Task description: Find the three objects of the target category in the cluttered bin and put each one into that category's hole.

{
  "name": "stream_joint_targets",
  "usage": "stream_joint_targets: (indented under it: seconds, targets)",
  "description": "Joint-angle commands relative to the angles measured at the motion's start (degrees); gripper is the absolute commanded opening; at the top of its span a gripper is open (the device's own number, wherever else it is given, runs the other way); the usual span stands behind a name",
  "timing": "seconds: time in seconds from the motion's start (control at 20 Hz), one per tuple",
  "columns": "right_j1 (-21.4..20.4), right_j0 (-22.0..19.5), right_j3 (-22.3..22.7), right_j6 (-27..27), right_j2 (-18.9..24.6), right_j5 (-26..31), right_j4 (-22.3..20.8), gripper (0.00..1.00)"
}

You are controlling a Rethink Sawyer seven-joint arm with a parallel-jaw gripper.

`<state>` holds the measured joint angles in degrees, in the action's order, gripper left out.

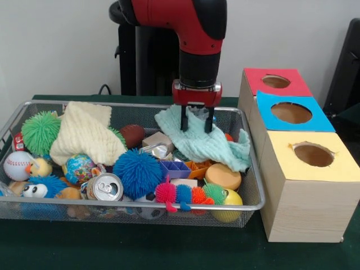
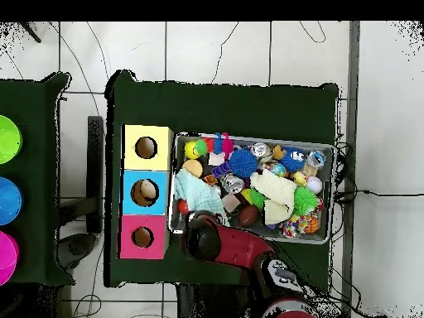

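You have the hand (image 1: 196, 125) hanging over the far right part of the wire bin (image 1: 254, 185), its two dark fingers (image 1: 183, 119) spread apart and their tips pressed into the mint green cloth (image 1: 205, 142). To the left of that cloth lies a cream knitted cloth (image 1: 84, 132), with a green spiky ball (image 1: 40, 131) beside it. Near the bin's front you see a blue spiky ball (image 1: 137, 171), a drink can (image 1: 105, 187), and a baseball (image 1: 17, 165). Right of the bin stand three boxes on the green counter (image 1: 169, 247): red-topped (image 1: 275, 81), blue-topped (image 1: 291, 112), yellow-topped (image 1: 313, 154), each with a round hole.
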<state>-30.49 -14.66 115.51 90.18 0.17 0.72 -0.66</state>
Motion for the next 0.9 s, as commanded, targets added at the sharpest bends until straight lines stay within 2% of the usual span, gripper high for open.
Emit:
stream_joint_targets:
  seconds: [0.05, 0.15, 0.45, 0.7, 0.75, 0.9]
  targets:
    - [9.5, 2.0, -6.9, 8.7, -3.7, -8.0, -1.8, 1.00]
    - [11.6, 1.2, -7.8, 7.9, -3.6, -10.0, -2.2, 1.00]
    - [16.1, -0.5, -9.5, 5.5, -2.5, -11.0, -3.8, 1.00]
    - [14.4, 0.1, -9.2, 5.7, -1.8, -8.0, -3.4, 1.00]
    - [14.5, 0.5, -8.8, 6.9, -2.0, -9.3, -3.4, 0.00]
    - [14.4, 1.2, -8.5, 8.0, -2.6, -12.7, -3.5, 0.00]
